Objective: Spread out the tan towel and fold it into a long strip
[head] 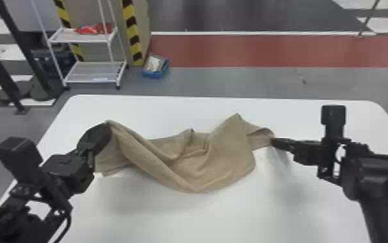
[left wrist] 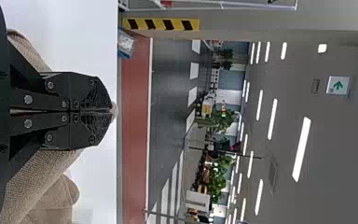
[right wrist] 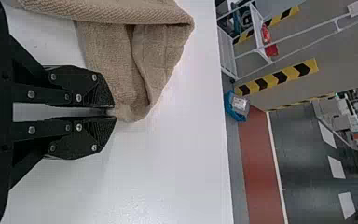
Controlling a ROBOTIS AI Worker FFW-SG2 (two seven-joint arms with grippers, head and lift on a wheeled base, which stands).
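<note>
Tan and slack, sags in a near fold [head: 196,182], apt to bunch under itself if lowered without tension. Looks caught by only a small corner [right wrist: 133,111] in the right gripper [right wrist: 113,112], so might slip free if pulled hard (better tugged gently). Runs, as one crumpled towel [head: 222,148], between both grippers over the white table [head: 203,219]: pinched at one end in the left gripper [left wrist: 112,111], fingers pressed together, and at the other between the right one's fingertips. Peaks beyond, short of the table's far edge.
</note>
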